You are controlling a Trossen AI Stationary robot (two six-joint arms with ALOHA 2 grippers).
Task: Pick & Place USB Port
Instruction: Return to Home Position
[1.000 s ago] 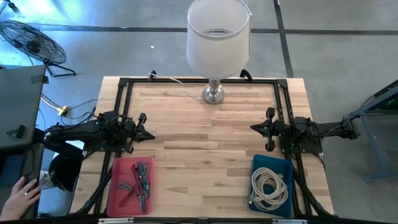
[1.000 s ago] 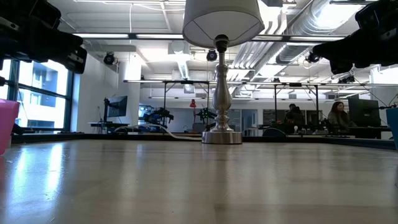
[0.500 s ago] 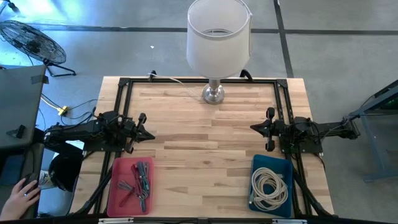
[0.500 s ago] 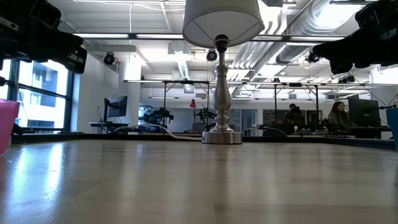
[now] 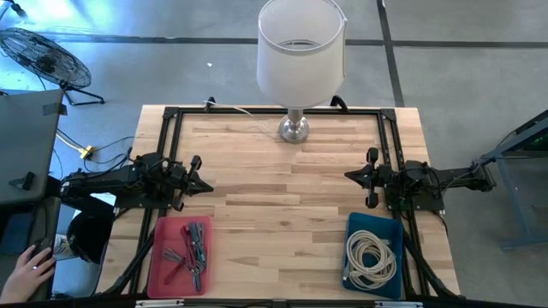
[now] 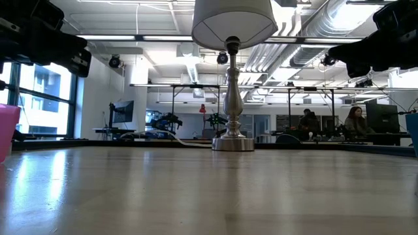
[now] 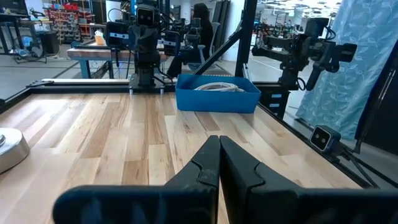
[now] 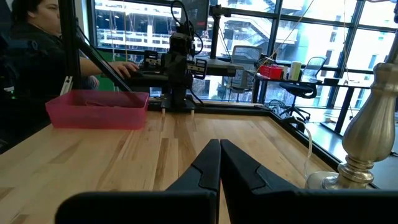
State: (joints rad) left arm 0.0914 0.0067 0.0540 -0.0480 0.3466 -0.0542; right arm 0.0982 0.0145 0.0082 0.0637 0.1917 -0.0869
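A pink tray [image 5: 180, 253] with several small cable-like pieces stands at the table's near left; it also shows in the right wrist view [image 8: 96, 109]. A blue tray [image 5: 374, 255] with a coiled white cable [image 5: 370, 257] stands at the near right, also in the left wrist view [image 7: 217, 92]. My left gripper [image 5: 205, 186] hovers shut above the table's left side, past the pink tray. My right gripper [image 5: 349, 175] hovers shut above the right side, past the blue tray. Both are empty.
A table lamp with a white shade [image 5: 300, 47] and a metal base [image 5: 294, 129] stands at the far middle, its cord running left. A black frame [image 5: 171, 115] borders the table. A person's hand [image 5: 32, 267] shows off the table's near left corner.
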